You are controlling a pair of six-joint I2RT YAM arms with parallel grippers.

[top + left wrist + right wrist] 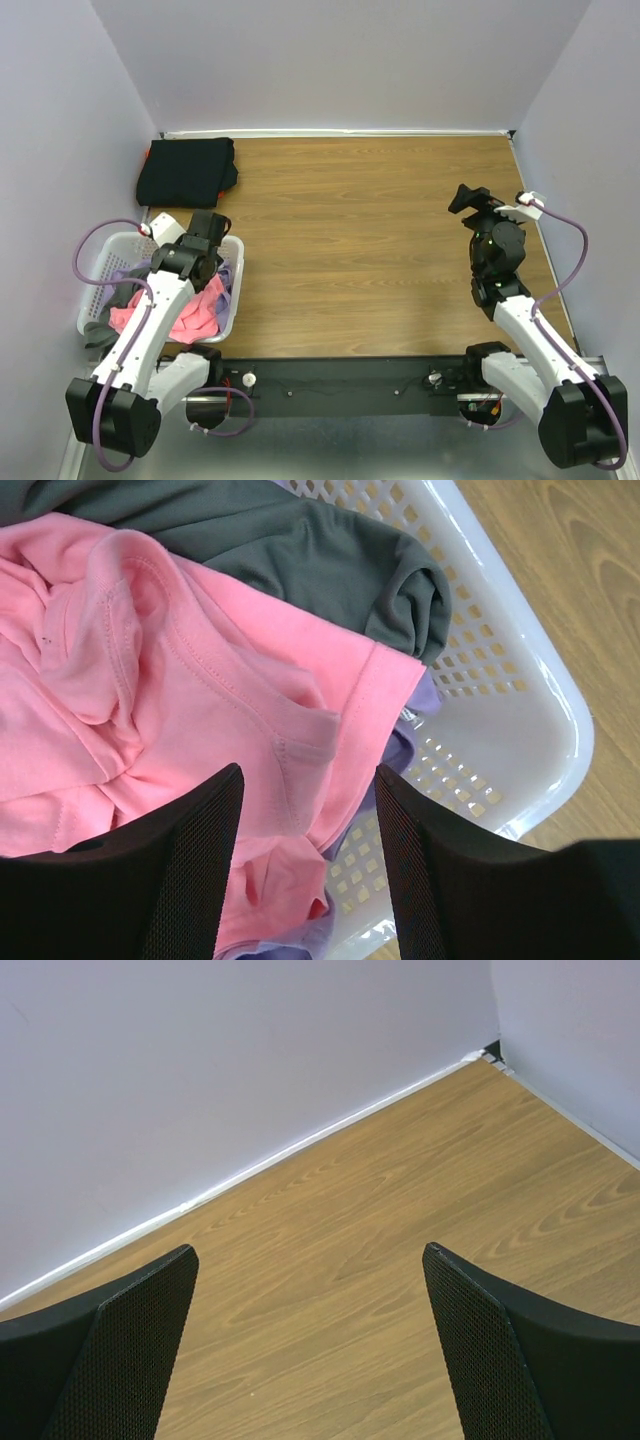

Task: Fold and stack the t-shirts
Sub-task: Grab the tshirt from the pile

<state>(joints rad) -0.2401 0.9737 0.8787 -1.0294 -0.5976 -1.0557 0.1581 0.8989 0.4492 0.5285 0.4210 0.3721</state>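
Note:
A bright pink t-shirt (150,680) lies crumpled in the white lattice basket (520,710), with a dark grey t-shirt (300,550) beside it and a lavender one (405,745) peeking out beneath. My left gripper (308,780) hangs open just above the pink shirt's sleeve hem, its fingers not pressed on the cloth. From above, that gripper (212,240) is over the basket (100,270) and the pink t-shirt (190,315). A folded black t-shirt (187,170) rests at the table's back left corner. My right gripper (310,1255) is wide open over bare wood.
The basket stands on the table's left front corner. Pale walls close in the wooden table (380,250) on three sides. The right arm (495,250) is raised near the right wall.

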